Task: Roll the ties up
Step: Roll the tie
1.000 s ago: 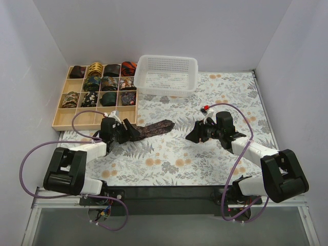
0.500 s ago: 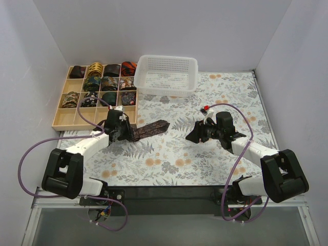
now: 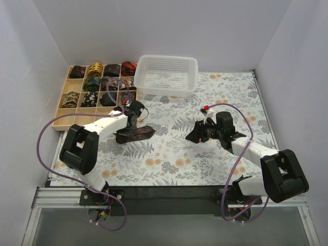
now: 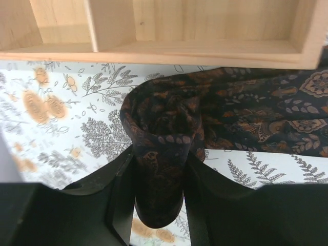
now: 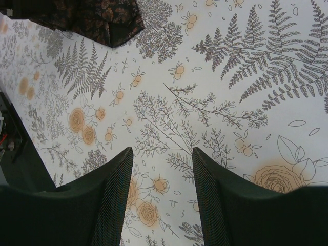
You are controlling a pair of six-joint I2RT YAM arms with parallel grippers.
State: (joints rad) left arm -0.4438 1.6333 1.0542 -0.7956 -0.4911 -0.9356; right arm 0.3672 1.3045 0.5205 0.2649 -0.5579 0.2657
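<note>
Dark brown-maroon tie (image 3: 136,133) with small reddish-orange paisley and leaf print, lying on the floral counter (image 3: 205,164) just in front of the wooden tray (image 3: 66,121). Partly gathered: one end folded into a soft upright loop, the rest a short flat strip running off toward the right. Loop pinched between the black fingers (image 4: 120,205) of the left hand (image 3: 134,114), closed on the fabric right beside the tray's front wall. Pointed end of the strip visible at the top left corner of the right wrist view. Right hand (image 3: 197,134) well apart to the right, low over the counter, jaws parted, gripping nothing. Rolled ties (image 3: 95,82) in the tray's far compartments. White mesh basket (image 3: 166,74) behind, next to the tray.
</note>
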